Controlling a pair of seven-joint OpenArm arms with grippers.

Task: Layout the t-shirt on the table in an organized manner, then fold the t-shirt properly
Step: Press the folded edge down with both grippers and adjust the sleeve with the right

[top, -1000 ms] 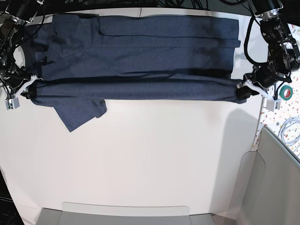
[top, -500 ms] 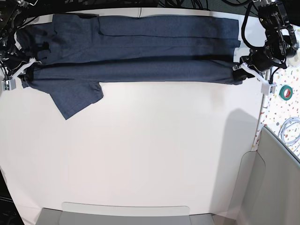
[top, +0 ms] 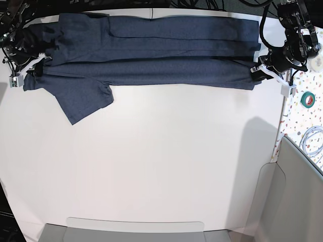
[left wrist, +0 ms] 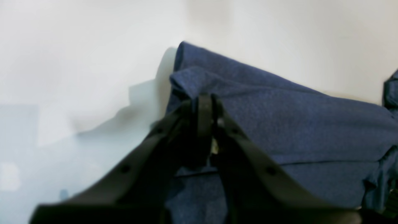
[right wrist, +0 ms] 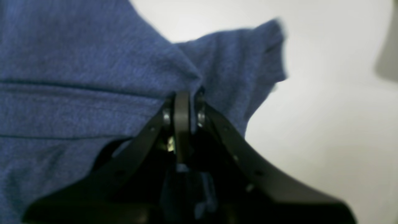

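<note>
My two grippers, left gripper [top: 258, 70] and right gripper [top: 31, 70], pinch the t-shirt [top: 151, 45] mid-fold; next I should lay this edge flat.

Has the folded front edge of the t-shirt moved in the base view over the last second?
Yes. The t-shirt edge, pinched at both ends, has moved toward the table's far edge, narrowing the folded band.

One t-shirt [top: 151, 50], one white table [top: 161, 161]. Two grippers: left [top: 258, 69], right [top: 28, 73]. One green tape roll [top: 308, 99]. One white cable coil [top: 314, 141].
</note>
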